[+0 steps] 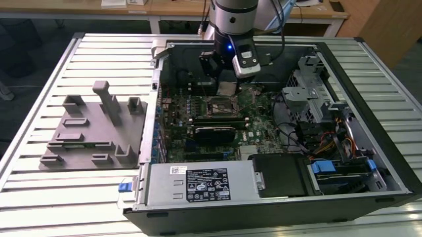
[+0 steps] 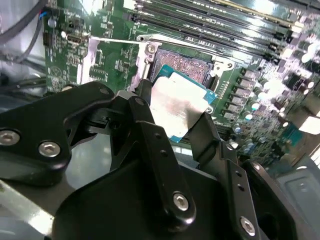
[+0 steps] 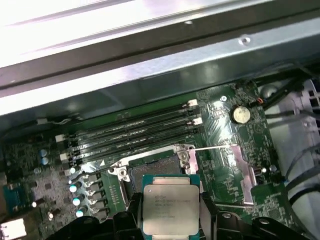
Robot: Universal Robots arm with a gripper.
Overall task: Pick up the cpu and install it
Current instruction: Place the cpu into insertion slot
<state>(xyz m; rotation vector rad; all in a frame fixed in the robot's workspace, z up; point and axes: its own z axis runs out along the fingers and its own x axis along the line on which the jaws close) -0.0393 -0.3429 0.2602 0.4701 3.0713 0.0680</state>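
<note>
The cpu [image 1: 228, 89], a flat silver-topped square with a thin green border, hangs just above the motherboard, and my gripper [image 1: 229, 88] is shut on its two opposite edges. In both wrist views the cpu [image 2: 177, 102] [image 3: 167, 205] sits between the black fingers [image 2: 145, 102] of the gripper [image 2: 175, 114] [image 3: 170, 221]. The dark metal-framed socket [image 3: 152, 169] [image 2: 186, 62] [image 1: 221, 104] lies open close beyond the chip, with its retention frame raised. The chip floats slightly off the socket, not seated in it.
The open computer case [image 1: 151, 98] lies on a slatted metal table. A grey moulded fixture [image 1: 92, 128] stands at the exterior view's left. Memory slots [image 3: 135, 132], a coin battery [image 3: 240, 114], the power supply [image 1: 197, 183] and a drive cage [image 1: 316, 98] surround the socket.
</note>
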